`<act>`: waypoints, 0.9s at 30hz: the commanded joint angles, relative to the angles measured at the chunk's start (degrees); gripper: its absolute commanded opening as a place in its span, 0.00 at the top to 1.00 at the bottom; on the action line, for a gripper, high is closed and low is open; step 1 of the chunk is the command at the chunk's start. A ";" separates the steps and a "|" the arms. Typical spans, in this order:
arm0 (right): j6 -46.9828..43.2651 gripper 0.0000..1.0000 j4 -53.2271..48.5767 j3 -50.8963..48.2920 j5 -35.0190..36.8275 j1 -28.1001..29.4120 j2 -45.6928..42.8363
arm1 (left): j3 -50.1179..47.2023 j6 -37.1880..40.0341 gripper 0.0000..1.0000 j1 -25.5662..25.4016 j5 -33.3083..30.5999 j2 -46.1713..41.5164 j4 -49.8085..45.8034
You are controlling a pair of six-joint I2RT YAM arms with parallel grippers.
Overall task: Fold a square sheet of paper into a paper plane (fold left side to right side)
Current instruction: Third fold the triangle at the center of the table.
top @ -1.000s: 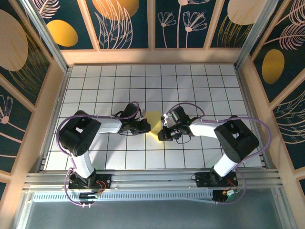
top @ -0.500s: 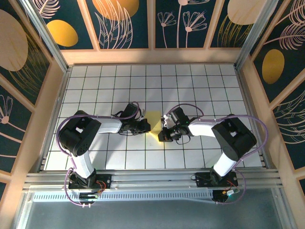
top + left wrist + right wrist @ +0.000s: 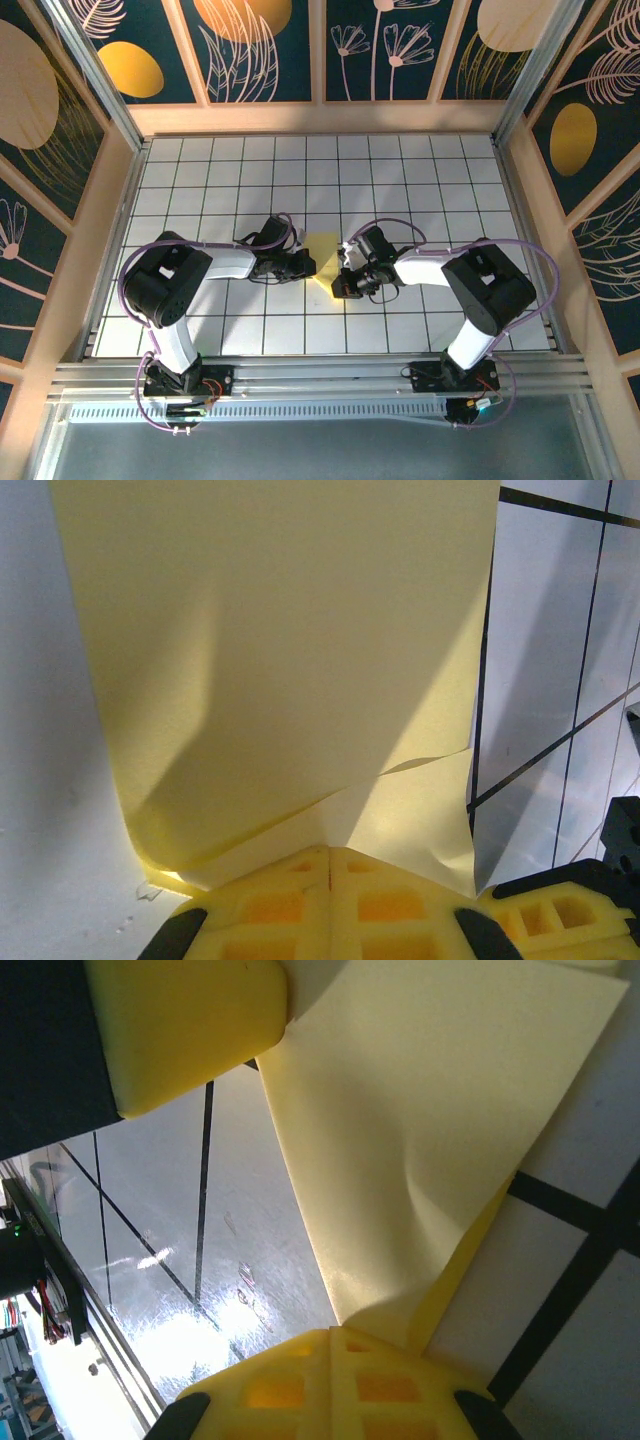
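Pinched the paper (image 3: 280, 630) at its left in the left gripper (image 3: 330, 862). Clamped its right in the right gripper (image 3: 330, 1345), probably to steady the fold.

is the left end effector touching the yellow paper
Touching. The left wrist view shows the square sheet of paper running straight into the shut fingertips of the left end effector, with no gap between them.

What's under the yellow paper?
The white tiled table lies under the square sheet of paper; tiles show around its edges. What is directly beneath is hidden by the paper.
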 commanded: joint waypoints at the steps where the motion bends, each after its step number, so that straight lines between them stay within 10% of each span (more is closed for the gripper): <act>1: -0.66 1.00 -1.05 -1.16 0.69 0.64 1.11 | -0.81 1.29 1.00 -0.12 -4.77 3.25 -5.80; 27: -2.63 1.00 -10.47 -1.95 3.43 1.19 -1.40 | 0.08 1.69 1.00 -0.12 -6.85 3.82 -7.91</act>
